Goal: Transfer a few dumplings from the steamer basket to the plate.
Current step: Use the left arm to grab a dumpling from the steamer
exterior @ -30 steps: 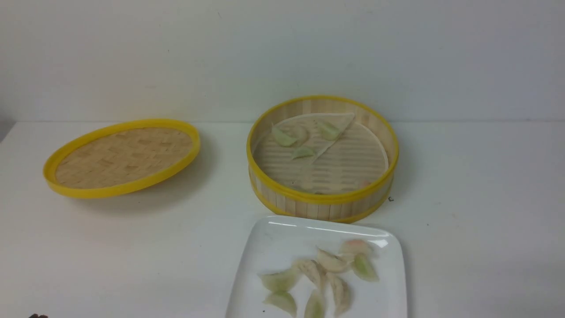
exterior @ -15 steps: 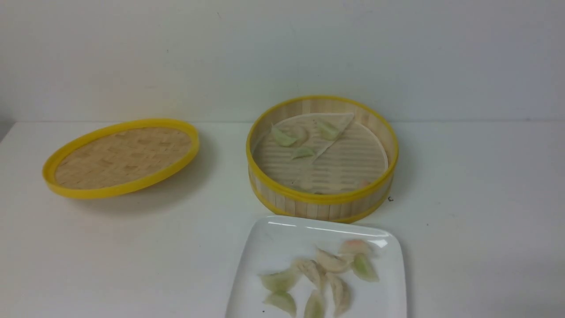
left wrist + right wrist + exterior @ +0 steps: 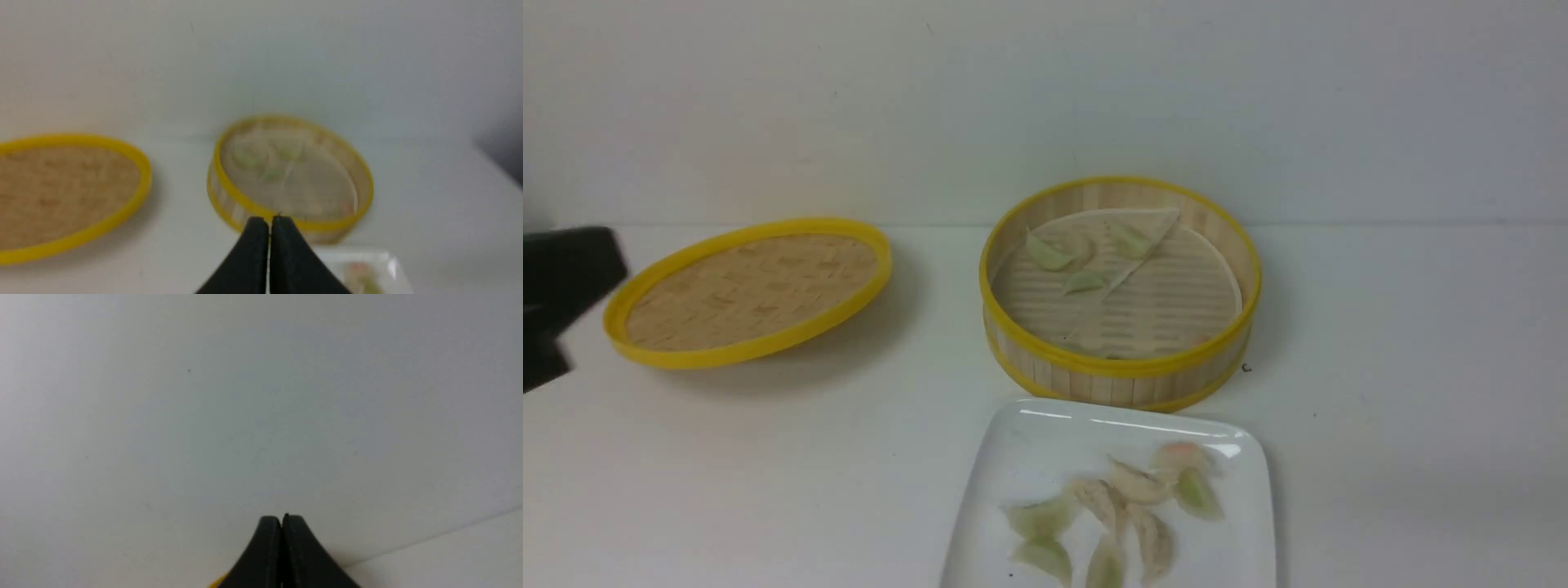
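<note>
Left arm point(image 3: 560, 278) now enters at left edge beside lid point(image 3: 752, 290); nothing else shifted. Left gripper point(image 3: 269, 222) jaws pressed together, empty; right gripper point(image 3: 282, 520) likewise. Nearest: plate point(image 3: 1029, 441) carrying several dumplings point(image 3: 1131, 486). Just beyond: steamer basket point(image 3: 1119, 367), green dumplings point(image 3: 1045, 255) on far liner. Likely soft, light, slippery, easily torn; pinch plump middle gently.

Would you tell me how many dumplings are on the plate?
8 dumplings on the plate: three green left, three cream centre, a pink and a green right. The frame edge may hide more.
</note>
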`<action>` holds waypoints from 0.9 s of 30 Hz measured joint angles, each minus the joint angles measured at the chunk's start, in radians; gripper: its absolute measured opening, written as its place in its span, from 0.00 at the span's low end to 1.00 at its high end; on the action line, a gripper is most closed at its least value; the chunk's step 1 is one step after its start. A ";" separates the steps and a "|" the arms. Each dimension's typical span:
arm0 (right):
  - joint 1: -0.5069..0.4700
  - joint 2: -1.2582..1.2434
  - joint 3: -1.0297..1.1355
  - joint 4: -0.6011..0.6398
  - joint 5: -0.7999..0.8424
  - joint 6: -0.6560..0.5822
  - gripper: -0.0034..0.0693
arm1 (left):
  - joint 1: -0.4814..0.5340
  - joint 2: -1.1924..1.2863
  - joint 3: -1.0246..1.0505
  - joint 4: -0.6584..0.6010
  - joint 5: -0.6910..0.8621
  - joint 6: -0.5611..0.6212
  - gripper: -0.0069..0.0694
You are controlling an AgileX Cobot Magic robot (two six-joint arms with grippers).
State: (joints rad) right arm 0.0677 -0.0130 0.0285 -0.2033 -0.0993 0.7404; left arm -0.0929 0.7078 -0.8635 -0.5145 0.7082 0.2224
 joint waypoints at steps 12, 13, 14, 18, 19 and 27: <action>0.001 0.000 -0.001 0.001 -0.097 0.032 0.03 | -0.002 0.760 -0.490 -0.078 0.245 0.441 0.08; 0.001 0.000 -0.002 0.001 -0.092 0.032 0.03 | -0.002 0.770 -0.490 -0.078 0.248 0.446 0.08; 0.013 0.004 -0.038 -0.003 -0.008 0.093 0.03 | -0.008 0.861 -0.600 -0.081 0.279 0.482 0.08; 0.076 0.077 -0.220 -0.049 0.242 0.146 0.03 | -0.043 1.042 -0.807 -0.012 0.369 0.527 0.08; 0.094 0.098 -0.247 -0.056 0.297 0.143 0.03 | -0.050 1.063 -0.832 0.000 0.389 0.527 0.08; 0.434 0.535 -0.807 0.054 1.186 -0.162 0.03 | -0.215 1.504 -1.363 0.245 0.520 0.451 0.08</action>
State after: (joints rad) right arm 0.5012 0.5217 -0.7785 -0.1496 1.0868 0.5782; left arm -0.3078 2.2118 -2.2261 -0.2697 1.2286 0.6738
